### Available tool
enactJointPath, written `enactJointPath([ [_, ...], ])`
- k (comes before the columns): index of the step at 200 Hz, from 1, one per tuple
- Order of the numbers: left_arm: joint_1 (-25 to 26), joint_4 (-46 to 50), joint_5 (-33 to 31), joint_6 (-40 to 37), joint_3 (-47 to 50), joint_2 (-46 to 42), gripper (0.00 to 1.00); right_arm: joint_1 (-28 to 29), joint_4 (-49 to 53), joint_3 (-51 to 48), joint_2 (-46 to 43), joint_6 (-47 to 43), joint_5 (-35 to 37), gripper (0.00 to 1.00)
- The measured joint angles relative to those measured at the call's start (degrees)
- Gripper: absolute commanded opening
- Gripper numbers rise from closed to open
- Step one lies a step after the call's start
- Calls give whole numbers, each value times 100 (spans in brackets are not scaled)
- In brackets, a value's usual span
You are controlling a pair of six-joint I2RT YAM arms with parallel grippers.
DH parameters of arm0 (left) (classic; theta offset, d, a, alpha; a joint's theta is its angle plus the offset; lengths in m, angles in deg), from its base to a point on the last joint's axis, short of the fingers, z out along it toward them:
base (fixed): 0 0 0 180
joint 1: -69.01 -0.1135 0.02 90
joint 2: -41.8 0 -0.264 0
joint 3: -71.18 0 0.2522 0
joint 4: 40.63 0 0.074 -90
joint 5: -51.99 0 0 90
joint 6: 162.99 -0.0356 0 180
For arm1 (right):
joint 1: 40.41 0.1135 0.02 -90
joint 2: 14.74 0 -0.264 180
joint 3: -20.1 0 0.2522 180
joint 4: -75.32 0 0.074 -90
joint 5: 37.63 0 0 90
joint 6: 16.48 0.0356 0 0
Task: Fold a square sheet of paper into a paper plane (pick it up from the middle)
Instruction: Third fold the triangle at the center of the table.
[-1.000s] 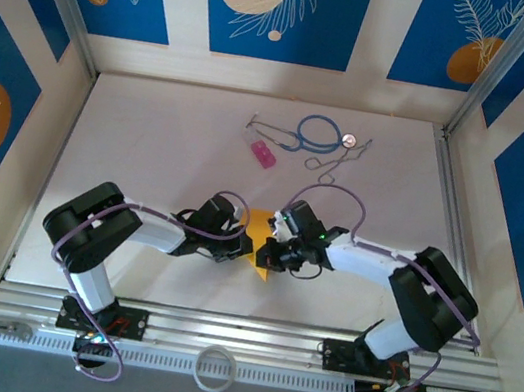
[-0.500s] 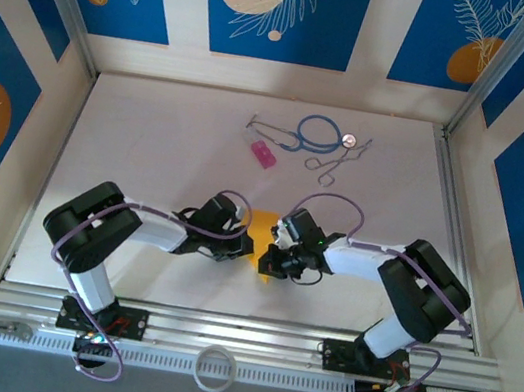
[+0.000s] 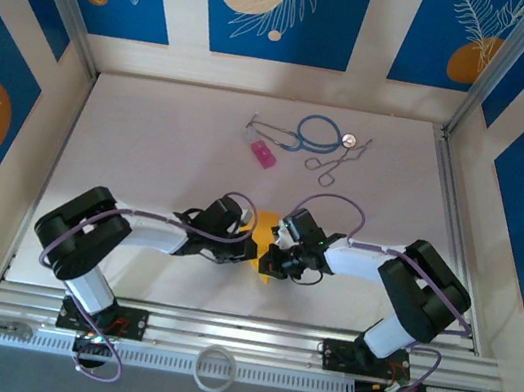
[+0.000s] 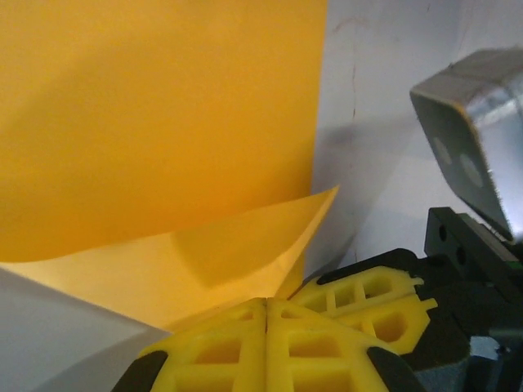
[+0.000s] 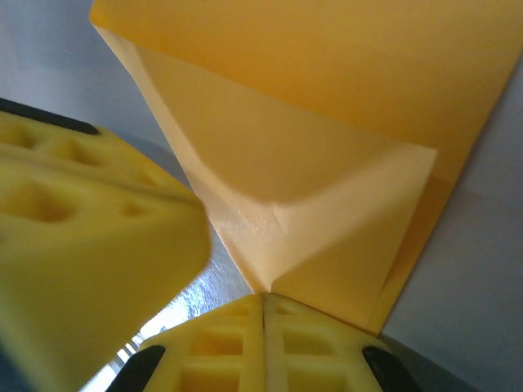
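Both of my pincers meet low over the near middle of the desk [image 3: 149, 146], and the square sheet of paper [image 3: 263, 225] lies right between them, partly folded and no longer flat. My left pincer [image 3: 245, 247] has its yellow fingers pressed together with no gap. From its wrist camera a raised orange flap runs down into the seam between them, so I judge it is pinching the paper's edge. My right pincer [image 3: 276, 260] is closed just as tightly, and in its own view two creased faces of the sheet converge at its finger seam, so it too seems to grip the paper. The two pincers are just beside each other, left one to the left of the sheet and right one to the right. Neither arm is clearly nearer. From above, the paper's longer run goes from far to near, its near tip leaning slightly right under the right pincer. Any next crease turns on that line, as I would need to press or pull across it rather than along it. Well apart at the far side lie a small pink block [image 3: 263, 154], a stethoscope [image 3: 319, 132] and metal forceps [image 3: 334, 163], loose on the desk.
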Motion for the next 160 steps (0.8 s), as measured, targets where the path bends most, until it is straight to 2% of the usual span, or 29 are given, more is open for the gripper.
enactJointPath([
  [82,-151,160,-87,-133,-72,225,3,-33,-50,-44,0,17,-61,0],
  [160,-671,413,181,-442,-125,225,4,-105,-201,-103,0,-24,-55,0],
])
